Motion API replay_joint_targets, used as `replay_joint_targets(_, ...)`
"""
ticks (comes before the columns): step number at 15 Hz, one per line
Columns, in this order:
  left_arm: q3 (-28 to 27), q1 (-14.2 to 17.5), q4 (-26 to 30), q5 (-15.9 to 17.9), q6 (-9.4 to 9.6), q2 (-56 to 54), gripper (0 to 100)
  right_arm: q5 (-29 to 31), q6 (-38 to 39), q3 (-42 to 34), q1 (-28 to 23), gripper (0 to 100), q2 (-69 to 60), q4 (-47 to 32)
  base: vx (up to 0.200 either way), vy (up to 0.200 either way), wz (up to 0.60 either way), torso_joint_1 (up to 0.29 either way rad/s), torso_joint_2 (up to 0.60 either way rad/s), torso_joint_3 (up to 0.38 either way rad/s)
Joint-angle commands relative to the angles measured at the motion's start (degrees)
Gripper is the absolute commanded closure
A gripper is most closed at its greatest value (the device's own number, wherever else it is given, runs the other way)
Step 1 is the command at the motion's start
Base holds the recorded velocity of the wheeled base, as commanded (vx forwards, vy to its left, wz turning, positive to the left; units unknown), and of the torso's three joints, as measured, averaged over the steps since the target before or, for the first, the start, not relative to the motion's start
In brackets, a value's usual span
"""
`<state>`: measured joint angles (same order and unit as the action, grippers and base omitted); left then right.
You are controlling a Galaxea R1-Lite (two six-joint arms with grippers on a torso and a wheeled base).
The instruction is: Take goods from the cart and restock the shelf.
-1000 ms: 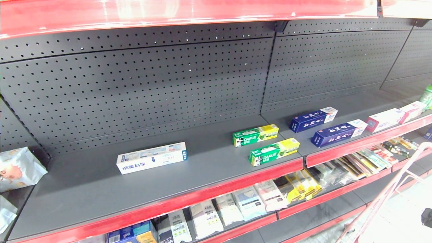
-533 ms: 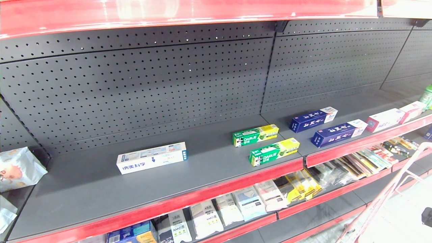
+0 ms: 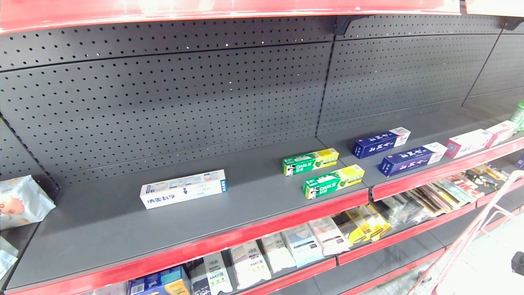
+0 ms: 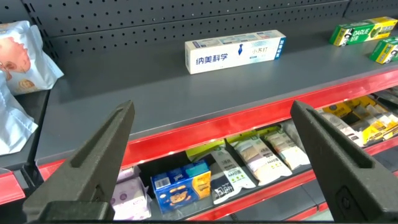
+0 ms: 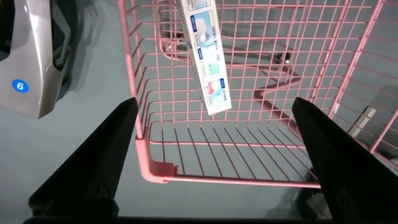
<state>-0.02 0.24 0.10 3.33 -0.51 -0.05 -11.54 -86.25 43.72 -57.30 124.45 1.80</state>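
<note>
Restock looks partly done: the shelf is sparsely filled and goods remain in the cart.
Head view: one white box, two green boxes, two blue boxes and two pale boxes lie on the shelf. Left wrist view: the left gripper is spread wide and empty, facing the shelf. Right wrist view: the right gripper is splayed and empty above the cart, where one long carton lies.

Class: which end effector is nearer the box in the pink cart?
Right. The right end effector hangs open above the cart and box; the left end effector faces the shelf instead.
</note>
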Motion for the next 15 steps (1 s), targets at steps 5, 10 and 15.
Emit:
replay_joint_targets(5,-0.1,0.0,0.0,0.0,-0.02,0.0,0,-0.1,0.0,0.1,0.0,0,0.1,0.0,0.000,0.000,0.00,-0.088,0.20,0.106)
replay_joint_targets(10,0.0,0.0,0.0,0.0,-0.02,0.0,0,-0.1,-0.1,0.1,0.0,0,0.2,0.0,0.000,0.000,0.00,-0.124,0.27,0.147)
replay_joint_targets(15,-0.1,0.0,0.0,0.0,-0.02,0.0,0,-0.1,0.0,0.1,0.0,0,0.2,0.0,0.000,0.000,0.00,-0.154,0.32,0.168)
